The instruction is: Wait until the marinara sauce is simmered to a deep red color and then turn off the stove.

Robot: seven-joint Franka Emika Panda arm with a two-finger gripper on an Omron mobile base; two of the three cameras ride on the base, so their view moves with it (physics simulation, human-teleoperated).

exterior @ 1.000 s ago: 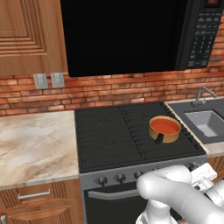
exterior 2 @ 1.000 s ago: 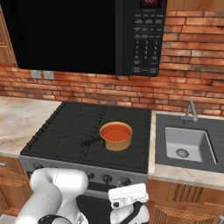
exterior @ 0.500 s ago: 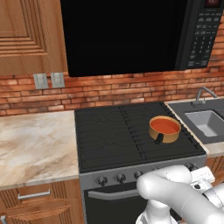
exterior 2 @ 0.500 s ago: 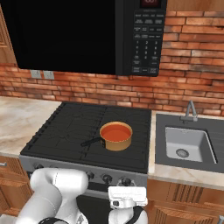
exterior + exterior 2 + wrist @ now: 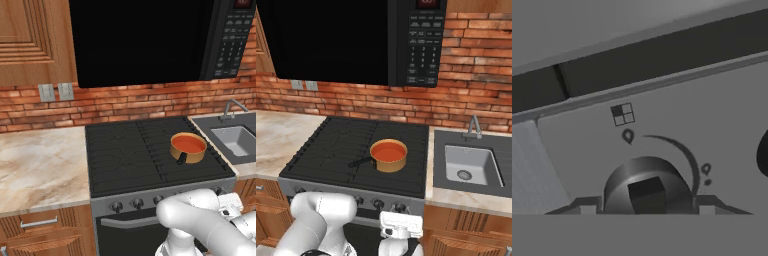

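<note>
Orange-red marinara sauce (image 5: 388,152) is kept on the stove (image 5: 331,145) while a knob (image 5: 647,192), at six o'clock in the hand view, is faced by the open gripper (image 5: 647,212), judged ready for switching off.

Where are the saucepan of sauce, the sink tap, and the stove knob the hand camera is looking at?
saucepan (image 5: 389,163), right base view, copper side wall.
sauce (image 5: 188,144), left base view, middle of the orange-red surface.
tap (image 5: 473,125), right base view, upright spout.
knob (image 5: 647,192), hand view, raised centre grip.
</note>
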